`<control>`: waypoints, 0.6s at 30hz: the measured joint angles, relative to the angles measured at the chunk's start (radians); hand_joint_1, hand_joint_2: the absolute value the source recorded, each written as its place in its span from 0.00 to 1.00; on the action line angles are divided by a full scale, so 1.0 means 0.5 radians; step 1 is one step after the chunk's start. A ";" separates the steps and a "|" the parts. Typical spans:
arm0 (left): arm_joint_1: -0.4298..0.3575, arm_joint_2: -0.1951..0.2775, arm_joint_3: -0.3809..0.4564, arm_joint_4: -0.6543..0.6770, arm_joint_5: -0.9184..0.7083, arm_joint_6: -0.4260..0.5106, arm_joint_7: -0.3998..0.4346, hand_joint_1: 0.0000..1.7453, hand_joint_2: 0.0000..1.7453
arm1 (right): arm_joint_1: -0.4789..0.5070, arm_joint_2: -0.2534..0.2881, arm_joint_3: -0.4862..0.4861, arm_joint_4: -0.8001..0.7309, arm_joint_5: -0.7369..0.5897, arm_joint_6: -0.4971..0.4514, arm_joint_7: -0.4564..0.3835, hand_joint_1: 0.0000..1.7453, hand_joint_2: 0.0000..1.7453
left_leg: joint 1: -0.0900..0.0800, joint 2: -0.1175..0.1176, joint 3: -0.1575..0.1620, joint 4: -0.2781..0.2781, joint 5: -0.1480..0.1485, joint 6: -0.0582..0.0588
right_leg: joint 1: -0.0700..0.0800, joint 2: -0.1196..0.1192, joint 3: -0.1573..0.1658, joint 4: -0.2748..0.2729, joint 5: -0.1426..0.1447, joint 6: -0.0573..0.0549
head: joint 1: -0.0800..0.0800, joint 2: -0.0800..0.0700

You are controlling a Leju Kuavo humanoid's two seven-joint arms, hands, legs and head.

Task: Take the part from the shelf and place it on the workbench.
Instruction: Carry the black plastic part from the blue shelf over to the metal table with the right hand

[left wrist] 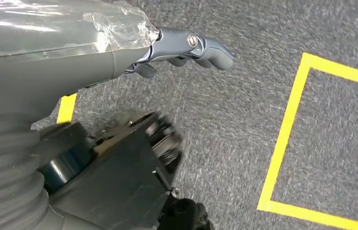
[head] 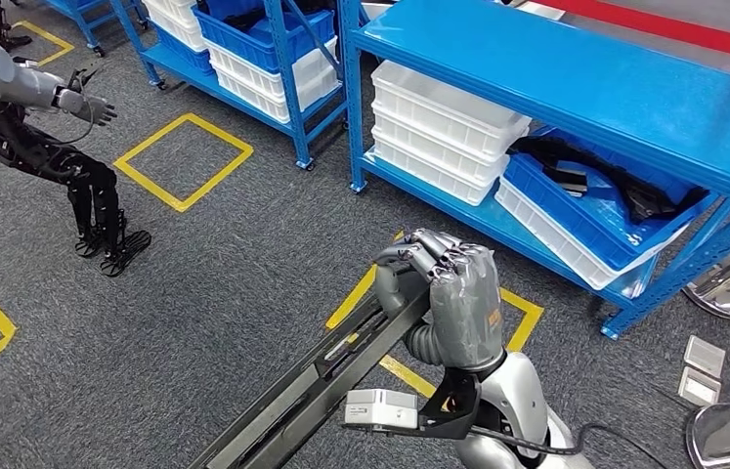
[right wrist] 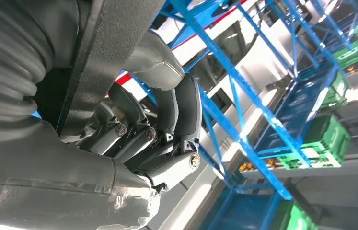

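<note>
The right hand (head: 449, 293) is clenched around the top end of the part (head: 312, 386), a long dark rail-like piece. Its fingers wrap over that end, and the right wrist view shows the same closed curl of dark fingers (right wrist: 177, 115) around a flat dark bar. So the part is already off the shelf and in the hand, carried above the grey carpet.

What matters for the coming move is how the part lies. Its long axis runs away from the hand at a slant, downward and out toward the robot's left. The held end is the high one and the free end is the low one, trailing well away from the grip. The whole length hangs from one end, so it looks likely to swing or sag when the arm turns.

The left hand (left wrist: 186, 48) hangs low on the other side, over the carpet and a yellow floor marking (left wrist: 287, 134). Its fingers are apart and hold nothing. It is the hand nearer the part's free end, though it is not touching it.

The blue shelf (head: 576, 88) stands just beyond the right hand, with white bins (head: 439, 127) and a tilted blue bin (head: 585, 210) holding dark pieces. I cannot see a workbench, so I judge the robot must turn and carry the part with its long end kept free of the shelf posts.
</note>
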 joint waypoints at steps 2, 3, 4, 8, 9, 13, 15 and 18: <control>0.001 0.001 0.003 0.000 0.001 0.005 -0.001 0.00 1.00 | 0.001 0.000 0.000 0.000 0.010 -0.003 0.001 1.00 1.00 | -0.019 0.052 0.099 -0.210 0.066 0.024 | 0.008 -0.024 0.008 0.004 -0.013 0.014 | -0.006 0.000; 0.003 0.002 0.006 0.001 0.002 0.007 -0.002 0.00 1.00 | 0.003 -0.001 0.000 0.000 0.014 -0.005 0.001 1.00 1.00 | -0.028 0.067 0.114 -0.250 0.067 0.033 | 0.011 -0.036 0.011 0.004 -0.017 0.022 | -0.006 0.000; 0.007 0.002 0.008 0.002 0.004 0.008 -0.003 0.00 1.00 | 0.004 -0.001 0.001 0.000 0.017 -0.006 0.002 1.00 1.00 | -0.035 0.059 0.114 -0.257 0.065 0.040 | 0.014 -0.049 0.014 0.002 -0.019 0.030 | -0.006 0.000; 0.016 0.003 0.013 0.007 0.015 0.010 -0.009 0.00 1.00 | 0.006 -0.002 0.001 -0.002 0.021 -0.013 0.006 1.00 1.00 | -0.015 0.008 0.135 -0.299 0.082 0.079 | 0.006 0.005 -0.012 0.100 -0.107 0.066 | 0.005 0.000; 0.015 0.003 0.015 0.007 0.016 0.011 -0.011 0.00 1.00 | 0.009 -0.003 0.001 -0.002 0.023 -0.016 0.008 1.00 1.00 | -0.013 -0.003 0.137 -0.304 0.084 0.086 | 0.002 0.044 -0.059 0.204 -0.165 0.072 | 0.014 0.000; 0.020 0.003 0.026 0.009 0.018 0.013 -0.014 0.00 1.00 | 0.030 -0.009 0.001 -0.002 0.044 -0.025 0.017 1.00 1.00 | -0.012 -0.065 0.137 -0.297 0.081 0.093 | -0.003 0.087 -0.226 0.495 -0.221 0.092 | 0.049 0.000; 0.022 0.003 0.029 0.010 0.018 0.013 -0.017 0.00 1.00 | 0.032 -0.011 0.001 -0.002 0.068 -0.032 0.023 1.00 1.00 | -0.005 -0.102 0.137 -0.284 0.074 0.082 | -0.013 0.107 -0.150 0.289 -0.075 0.094 | 0.064 0.000; 0.021 0.003 0.036 0.010 0.018 0.016 -0.026 0.00 1.00 | 0.039 -0.014 0.001 -0.007 0.093 -0.039 0.038 1.00 1.00 | -0.004 -0.151 0.119 -0.253 0.062 0.050 | -0.018 0.173 -0.050 0.045 0.012 0.078 | 0.083 0.000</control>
